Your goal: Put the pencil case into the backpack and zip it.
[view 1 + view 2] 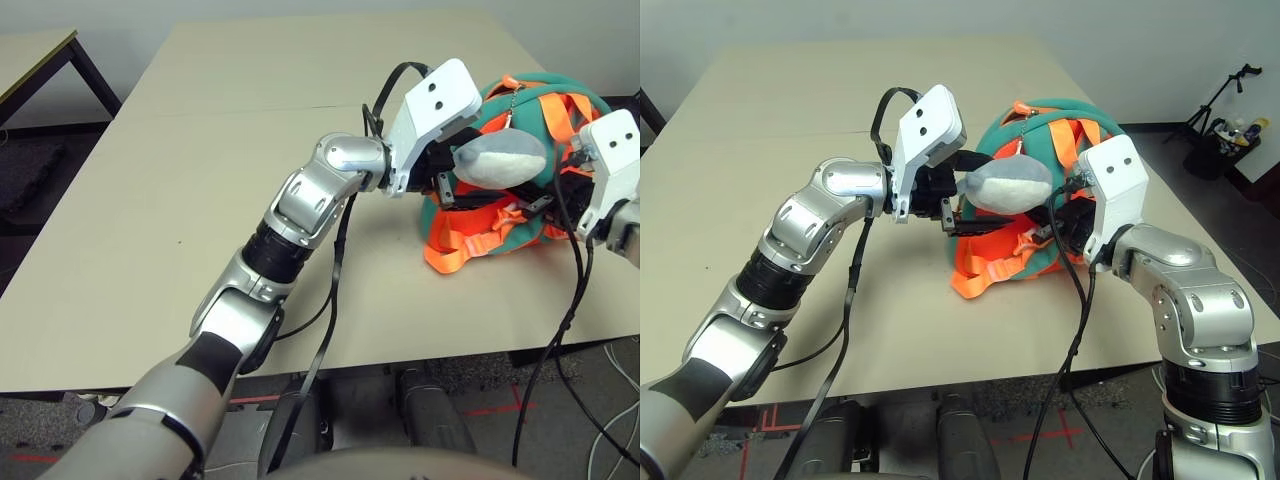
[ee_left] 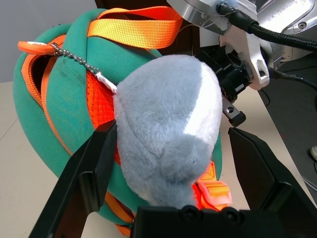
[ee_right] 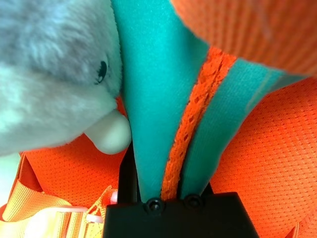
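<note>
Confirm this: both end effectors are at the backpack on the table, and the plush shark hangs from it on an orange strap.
Not quite. The plush shark hangs from the backpack on a metal bead chain, not an orange strap; the left wrist view shows it. Both end effectors are indeed at the backpack.

Left arm reaches far-right across the table, elbow bent, wrist level. Left gripper (image 2: pixel 168 168) has fingers (image 2: pixel 91 168) spread wide, plush between them, not clamped. Right arm comes in from the right, forearm angled inward. Right gripper (image 3: pixel 171 196) is pinched tight on a teal fabric fold of the backpack (image 1: pixel 1040 190).
</note>
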{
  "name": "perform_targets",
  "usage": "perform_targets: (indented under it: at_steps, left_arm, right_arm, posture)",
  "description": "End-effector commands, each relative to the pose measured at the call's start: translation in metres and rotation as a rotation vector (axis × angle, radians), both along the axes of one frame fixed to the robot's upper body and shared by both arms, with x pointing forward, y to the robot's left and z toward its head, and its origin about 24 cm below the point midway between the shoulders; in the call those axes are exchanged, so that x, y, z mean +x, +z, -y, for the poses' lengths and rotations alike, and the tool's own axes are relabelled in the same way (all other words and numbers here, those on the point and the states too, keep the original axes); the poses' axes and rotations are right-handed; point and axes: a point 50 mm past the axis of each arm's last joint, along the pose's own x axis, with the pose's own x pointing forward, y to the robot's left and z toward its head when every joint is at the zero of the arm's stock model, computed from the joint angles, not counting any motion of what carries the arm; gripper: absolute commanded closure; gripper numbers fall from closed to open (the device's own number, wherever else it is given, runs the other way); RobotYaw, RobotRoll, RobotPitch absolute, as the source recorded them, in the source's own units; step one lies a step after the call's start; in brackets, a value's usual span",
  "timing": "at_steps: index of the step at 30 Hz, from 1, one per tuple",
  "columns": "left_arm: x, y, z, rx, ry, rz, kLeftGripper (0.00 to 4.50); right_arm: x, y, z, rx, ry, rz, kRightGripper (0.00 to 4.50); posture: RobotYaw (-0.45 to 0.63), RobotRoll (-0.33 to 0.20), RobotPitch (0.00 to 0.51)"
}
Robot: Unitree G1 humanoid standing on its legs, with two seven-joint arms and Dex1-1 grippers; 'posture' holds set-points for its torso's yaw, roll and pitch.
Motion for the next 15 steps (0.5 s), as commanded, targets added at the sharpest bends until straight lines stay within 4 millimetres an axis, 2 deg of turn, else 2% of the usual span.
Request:
perform_targets:
  at_steps: [1,15]
  left_arm:
    - [-0.0003,-0.0015,-0.0004,0.008,-0.002,-0.003,0.00]
    - [0.0042,-0.0013,-0.0015,0.000,0.025,-0.004,0.00]
  right_arm:
    - [0.0014,-0.0002,-0.0073,0.003,0.036,0.001,4.40]
    - [0.0028,-0.0001,-0.0088,0.007,0.038,0.008,4.40]
  posture:
    - [-0.03,0.000,0.090]
    - [-0.03,0.000,0.084]
